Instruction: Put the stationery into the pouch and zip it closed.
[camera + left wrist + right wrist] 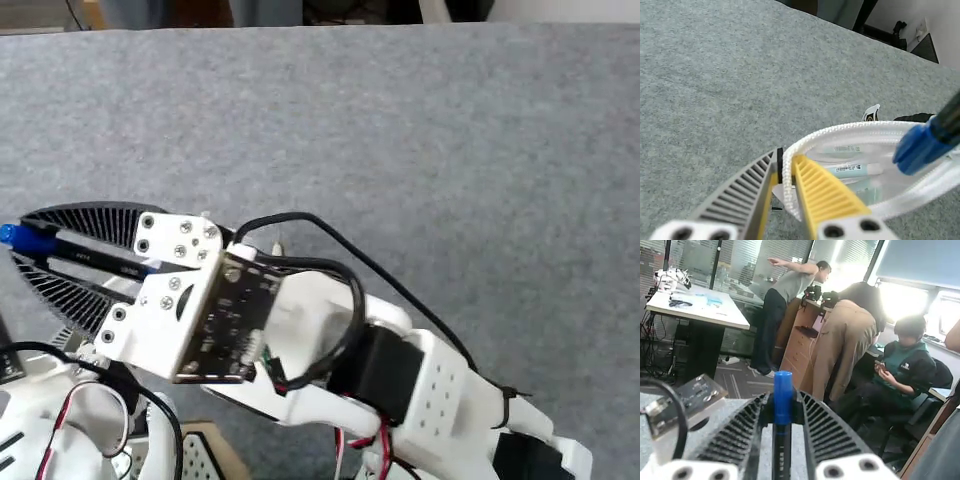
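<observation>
**Q:** What sits closest?

**A:** The left gripper (pixel 786 159), one finger inside and one outside, clenched on the rim of the white pouch (pixel 850 131), which hangs open above the grey table cover (pixel 715 75).

**Q:** And the pen?

**A:** The right gripper (pixel 782 396) grips the blue-capped pen (pixel 920 145), its cap over the opening. Pale stationery (pixel 855 170) lies inside.

**Q:** Which step?

**A:** Loading, by the look of it. The next move likely calls for lowering the pen between the zip edges, letting go, then zipping.

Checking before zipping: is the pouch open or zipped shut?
Open: the pouch gapes, the left gripper pinching its white rim, stationery visible inside.
</observation>
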Tool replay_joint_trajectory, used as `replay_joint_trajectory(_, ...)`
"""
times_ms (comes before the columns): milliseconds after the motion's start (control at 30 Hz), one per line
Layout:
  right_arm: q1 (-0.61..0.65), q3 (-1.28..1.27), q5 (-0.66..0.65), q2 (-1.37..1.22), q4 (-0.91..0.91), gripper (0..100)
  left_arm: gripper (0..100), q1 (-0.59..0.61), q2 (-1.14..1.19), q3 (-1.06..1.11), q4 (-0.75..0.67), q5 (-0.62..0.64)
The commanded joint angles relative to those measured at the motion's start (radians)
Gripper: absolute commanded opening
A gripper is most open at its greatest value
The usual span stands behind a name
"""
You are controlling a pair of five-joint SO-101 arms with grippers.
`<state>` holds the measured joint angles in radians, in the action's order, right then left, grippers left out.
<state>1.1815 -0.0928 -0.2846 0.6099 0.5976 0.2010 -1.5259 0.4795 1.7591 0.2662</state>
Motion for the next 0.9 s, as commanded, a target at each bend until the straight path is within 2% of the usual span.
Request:
replay_joint_trajectory(0, -0.020, -0.007, -0.035, -0.005, -0.021, 1.2, 3, 0.007, 0.002, 0.005, 0.002, -0.006)
replay_joint_trajectory(567, -0.103, -0.050, -0.043, 0.002, -0.012, 1.5, 3, 0.013, 0.086, -0.004, 0.002, -0.009)
replay_joint_trajectory(867, -0.104, -0.044, -0.044, 0.002, 0.028, 1.5, 3, 0.015, 0.086, -0.004, 0.002, -0.011)
